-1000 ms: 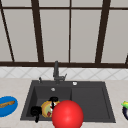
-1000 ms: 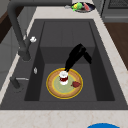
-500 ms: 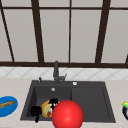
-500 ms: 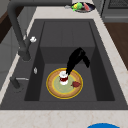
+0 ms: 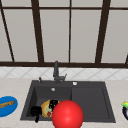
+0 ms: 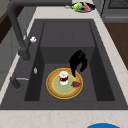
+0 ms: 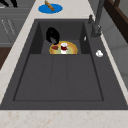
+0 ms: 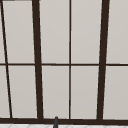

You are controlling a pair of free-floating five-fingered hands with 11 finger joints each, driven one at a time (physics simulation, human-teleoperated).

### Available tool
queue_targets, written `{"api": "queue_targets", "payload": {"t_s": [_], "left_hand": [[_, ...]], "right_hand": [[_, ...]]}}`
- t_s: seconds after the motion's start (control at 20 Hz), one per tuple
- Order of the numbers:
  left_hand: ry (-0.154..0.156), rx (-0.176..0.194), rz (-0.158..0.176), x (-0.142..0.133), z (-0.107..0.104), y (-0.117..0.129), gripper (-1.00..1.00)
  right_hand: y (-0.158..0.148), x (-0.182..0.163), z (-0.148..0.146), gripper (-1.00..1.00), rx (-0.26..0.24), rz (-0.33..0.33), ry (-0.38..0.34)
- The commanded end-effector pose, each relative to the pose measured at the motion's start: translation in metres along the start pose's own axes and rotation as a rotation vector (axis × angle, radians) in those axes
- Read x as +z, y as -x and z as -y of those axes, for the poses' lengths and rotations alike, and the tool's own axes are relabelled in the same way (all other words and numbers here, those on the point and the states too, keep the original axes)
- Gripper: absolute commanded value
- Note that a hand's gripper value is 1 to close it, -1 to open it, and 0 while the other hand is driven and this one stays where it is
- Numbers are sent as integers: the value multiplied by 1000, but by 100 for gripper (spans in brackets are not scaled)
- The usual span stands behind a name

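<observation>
Hovering over the rim of the yellow-rimmed plate [image 6: 53, 91] in the sink [image 6: 67, 32], centre of the left side view: right hand [image 6: 78, 61], fingers [image 6: 74, 71] drooping, loosely apart, clamped on nothing. On the plate: upright white-lidded jar [image 6: 63, 77], small red piece [image 6: 76, 84] just beside. Lower left of the front view: left hand [image 5: 36, 111], finger state impossible to tell. Bottom centre there: red ball [image 5: 67, 115].

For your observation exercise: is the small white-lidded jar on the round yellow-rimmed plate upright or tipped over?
Upright. The small white-lidded jar stands on the round yellow-rimmed plate, white lid on top and dark contents below, in the left and right side views.
</observation>
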Motion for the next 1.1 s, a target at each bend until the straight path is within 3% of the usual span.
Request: {"api": "queue_targets", "payload": {"t_s": [0.0, 0.15, 0.2, 0.55, 1.05], "left_hand": [[0, 0, 0, 0, 0, 0, 0], [0, 0, 0, 0, 0, 0, 0], [0, 0, 0, 0, 0, 0, 0], [0, 0, 0, 0, 0, 0, 0], [0, 0, 0, 0, 0, 0, 0]], "right_hand": [[0, 0, 0, -100, 0, 0, 1], [-4, 12, 8, -100, 44, -29, 19], [-3, 12, 9, -100, 61, -22, -4], [-8, 29, 28, -100, 72, -37, -38], [16, -49, 37, -100, 71, 15, -66]]}}
